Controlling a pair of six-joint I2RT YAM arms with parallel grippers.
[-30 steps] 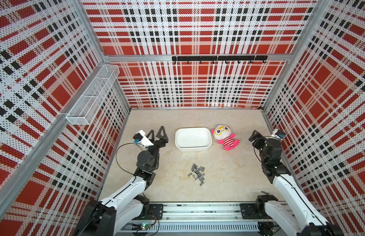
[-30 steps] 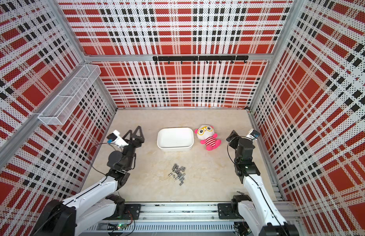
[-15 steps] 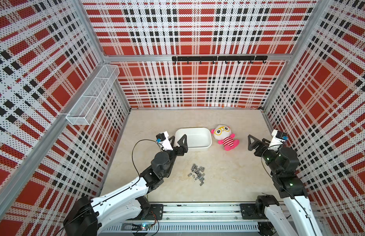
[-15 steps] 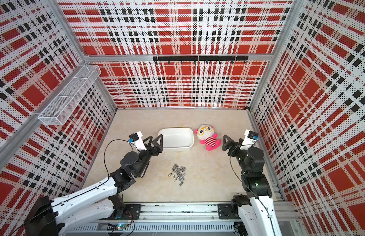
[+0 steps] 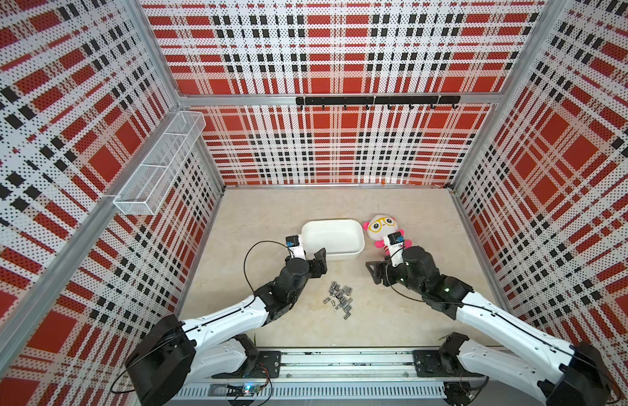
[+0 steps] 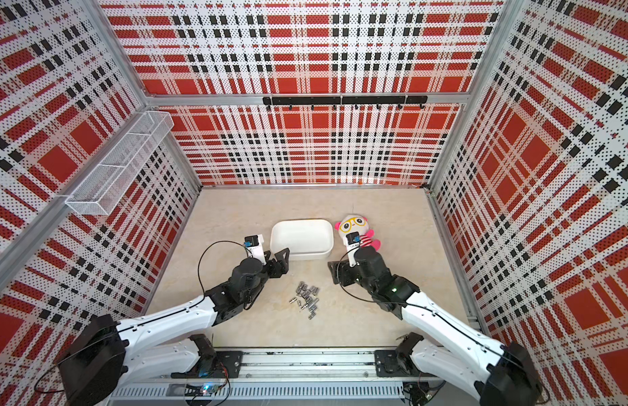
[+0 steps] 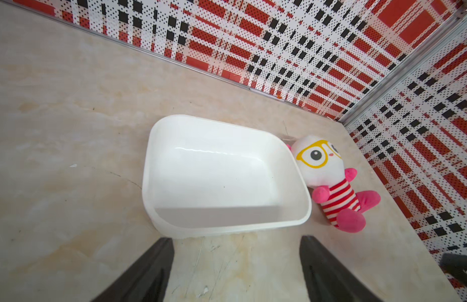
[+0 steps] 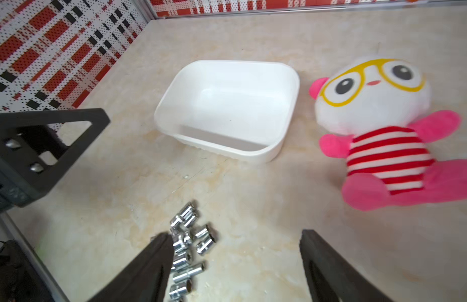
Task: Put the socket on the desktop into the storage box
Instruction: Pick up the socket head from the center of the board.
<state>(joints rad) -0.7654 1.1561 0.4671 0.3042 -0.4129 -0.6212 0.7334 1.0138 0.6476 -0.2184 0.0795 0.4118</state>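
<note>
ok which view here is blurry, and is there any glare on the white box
Right wrist view is smeared: the sockets and plush doll look soft. Left wrist view is sharp, with a thin glare line inside the storage box. In both top views the lines on the walls converge from perspective.

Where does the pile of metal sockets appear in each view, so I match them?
Top view: sockets centre, on the robot's side of the storage box.
Top view: sockets same place, slightly leftward.
Left wrist: not in it.
Right wrist: sockets close to the camera, before the box.
Shared landmark: the storage box, in all four views.
</note>
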